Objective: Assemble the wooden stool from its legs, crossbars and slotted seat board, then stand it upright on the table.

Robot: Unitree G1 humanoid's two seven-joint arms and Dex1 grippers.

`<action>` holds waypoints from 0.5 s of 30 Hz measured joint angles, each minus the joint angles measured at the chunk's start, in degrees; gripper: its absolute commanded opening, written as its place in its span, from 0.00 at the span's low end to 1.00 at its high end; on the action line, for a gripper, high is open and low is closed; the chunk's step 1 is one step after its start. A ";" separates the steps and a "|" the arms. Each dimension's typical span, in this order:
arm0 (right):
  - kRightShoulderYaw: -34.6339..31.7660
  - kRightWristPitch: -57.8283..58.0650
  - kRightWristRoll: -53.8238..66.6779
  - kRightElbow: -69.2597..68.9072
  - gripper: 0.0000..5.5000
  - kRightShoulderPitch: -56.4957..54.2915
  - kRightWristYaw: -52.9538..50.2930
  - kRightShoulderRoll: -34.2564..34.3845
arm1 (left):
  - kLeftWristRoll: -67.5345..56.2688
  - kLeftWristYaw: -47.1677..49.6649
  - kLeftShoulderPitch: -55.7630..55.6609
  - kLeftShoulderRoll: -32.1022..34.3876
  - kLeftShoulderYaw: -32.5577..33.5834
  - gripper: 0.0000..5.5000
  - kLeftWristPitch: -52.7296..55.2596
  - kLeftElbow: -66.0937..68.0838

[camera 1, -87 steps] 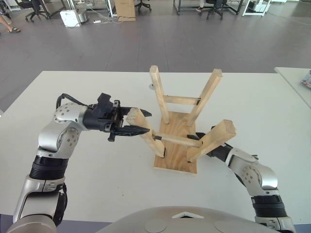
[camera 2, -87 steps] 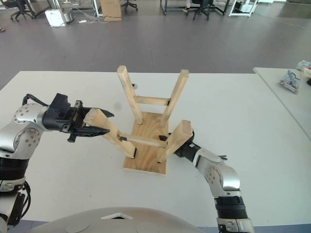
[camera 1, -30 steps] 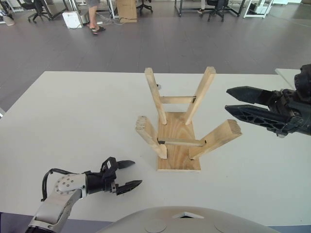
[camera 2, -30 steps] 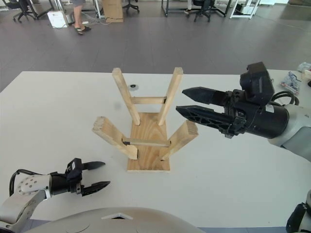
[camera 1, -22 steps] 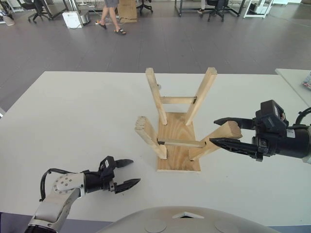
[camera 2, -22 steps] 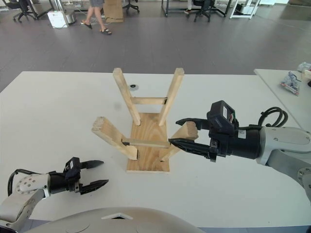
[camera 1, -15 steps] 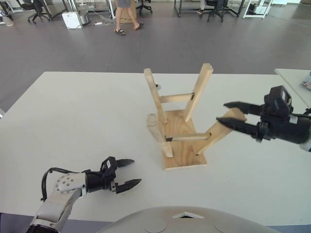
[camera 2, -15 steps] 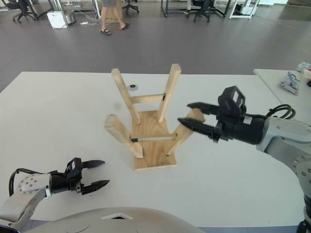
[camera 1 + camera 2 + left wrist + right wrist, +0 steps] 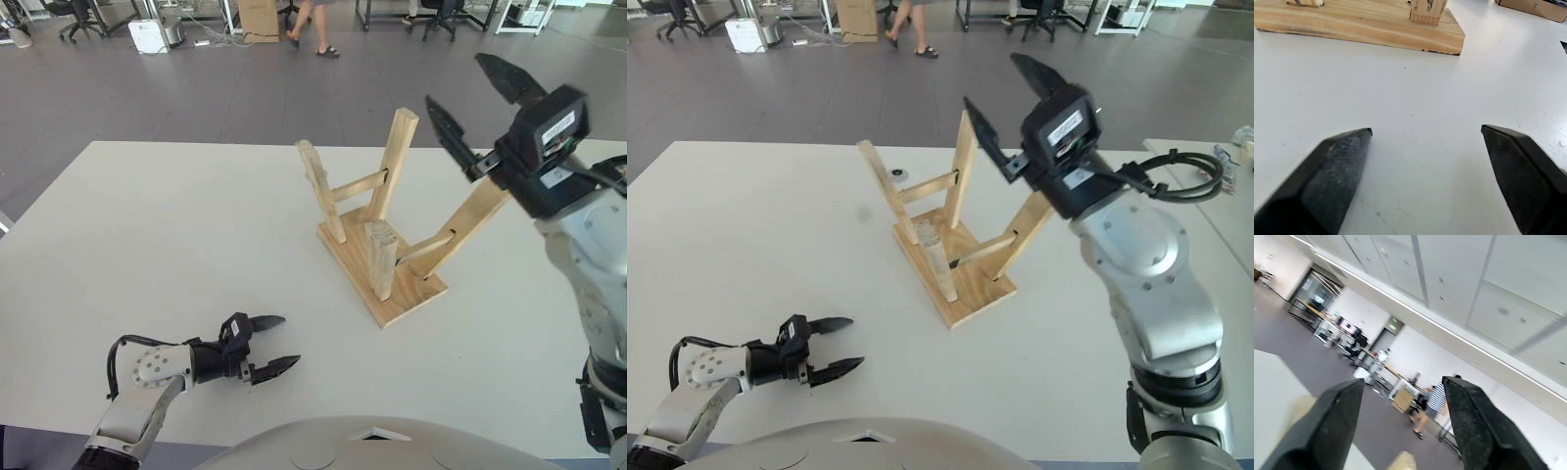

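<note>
Resting upside down near the middle of the table [image 9: 147,215], the stool [image 9: 377,235] has its seat board [image 9: 411,294] flat on the surface, one corner towards the robot, and all four legs pointing up and splaying outward, each pair joined by a crossbar [image 9: 355,184]. It looks stiff and fairly light, plain dry wood that should not slip much between the fingers. The slotted joints are probably the weak spot, so pulling on a single leg tip could lever one loose. A safer hold for turning it over seems to be low on two opposite legs, close to the board.

The right gripper [image 9: 458,80] is raised above the top of the right-hand leg [image 9: 470,220], fingers spread and aimed upward, gripping nothing. The left gripper [image 9: 289,340] sits low over the near left of the table, well apart from the stool, jaws likewise parted and empty.

Half a second ago the board lay almost square to the robot and the right gripper straddled that leg's end; since then the stool has swung round and the gripper has lifted clear
</note>
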 measured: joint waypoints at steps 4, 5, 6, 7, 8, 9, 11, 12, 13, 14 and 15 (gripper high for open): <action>9.85 -8.42 -20.08 1.50 0.53 18.71 -1.76 -2.84 | 0.09 1.23 -0.13 -1.17 -0.44 0.75 0.63 -0.35; 12.32 -7.72 -23.68 3.88 0.53 23.25 -1.39 -4.73 | 0.10 1.20 -0.59 -1.22 -0.63 0.75 1.27 -0.33; 13.48 -4.75 -24.56 4.90 0.53 25.76 -0.73 -5.10 | 0.12 1.16 -0.96 -1.24 -0.70 0.75 1.63 -0.23; 14.05 -3.05 -26.32 4.36 0.53 26.11 0.35 -6.01 | 0.17 1.15 -1.82 -1.30 -0.92 0.75 1.99 0.07; 14.31 -2.06 -26.93 3.91 0.53 25.85 1.11 -6.32 | 0.28 1.10 -2.64 -1.48 -1.16 0.75 2.02 0.85; 14.43 -0.98 -27.18 3.47 0.53 25.49 1.65 -6.20 | 0.31 1.02 -3.13 -1.84 -1.29 0.75 1.62 1.63; 14.39 2.30 -26.79 3.32 0.53 23.74 2.72 -3.67 | 0.52 0.20 -4.64 -2.37 -1.48 0.75 0.28 4.12; 13.50 3.69 -25.68 4.29 0.53 21.55 3.85 -2.03 | 0.51 -0.62 -5.45 -2.52 -1.43 0.75 -0.91 5.74; 12.19 4.60 -23.42 5.54 0.53 19.46 4.95 -0.52 | 0.50 -1.21 -6.13 -2.62 -1.38 0.75 -1.74 6.92; 10.18 5.80 -20.71 7.19 0.53 17.07 6.05 1.43 | 0.43 -1.74 -6.88 -2.69 -1.26 0.75 -2.60 8.13; 6.37 6.37 -15.65 8.56 0.53 13.46 7.09 4.19 | 0.42 -2.42 -7.48 -2.72 -1.03 0.75 -3.39 9.23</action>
